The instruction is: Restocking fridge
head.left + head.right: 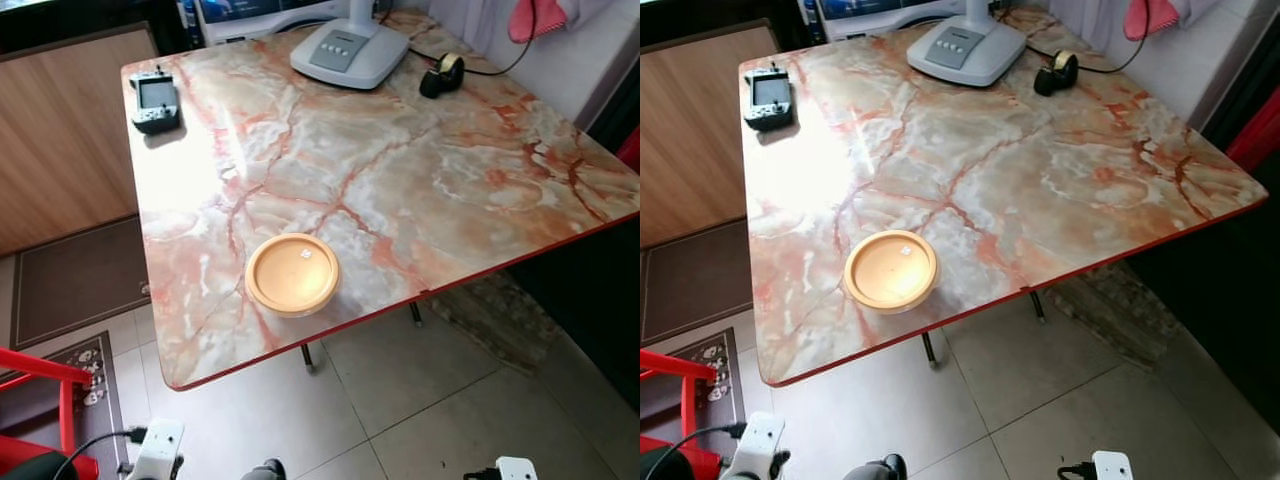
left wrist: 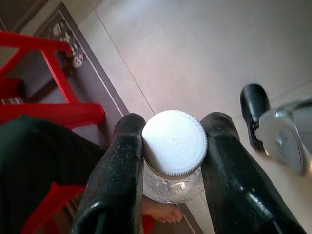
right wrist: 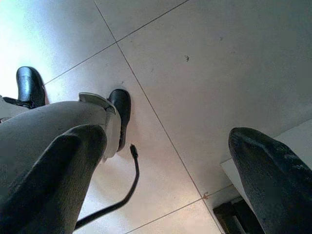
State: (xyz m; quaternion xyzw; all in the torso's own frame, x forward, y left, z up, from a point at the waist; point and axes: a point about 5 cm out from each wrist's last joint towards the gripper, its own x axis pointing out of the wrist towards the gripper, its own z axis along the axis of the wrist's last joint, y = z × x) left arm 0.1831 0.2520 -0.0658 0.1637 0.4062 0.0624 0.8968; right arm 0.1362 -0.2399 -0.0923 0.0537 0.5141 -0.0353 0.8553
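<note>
**— What have you got hold of?**

My left gripper (image 2: 170, 161) is clamped on a clear jar (image 2: 174, 183) with a white ribbed lid (image 2: 174, 142). One black finger presses each side just under the lid, and droplets show on the glass below it. The arm hangs low beside me, over the pale floor tiles (image 2: 195, 53), with a red frame (image 2: 53, 87) and the edge of a dark patterned mat (image 2: 85, 73) near it. Part of a person's bare foot (image 2: 161, 212) shows underneath the jar.

**— And the other one?**

My right gripper (image 3: 165, 180) holds nothing. Its two fingers stand wide apart above the tiles, and between them I see my own black foot (image 3: 121, 109) and a loose black cable (image 3: 124, 192) lying on the floor.

**— What is in front of you?**

A marble-patterned table (image 1: 420, 190) with a red edge. Near its front edge, closest to me, sits a round orange container (image 1: 292, 273) with its lid on and a small pale sticker on top. At the far left corner lies a dark handheld device (image 1: 155, 101) with a screen. At the far side stands a grey lamp base (image 1: 350, 50) with buttons, and just to its right a black tape dispenser (image 1: 441, 75) with a cord running behind it. Wooden panelling (image 1: 60, 130) is left of the table, with a brown mat (image 1: 75, 280) on the floor below it.
</note>
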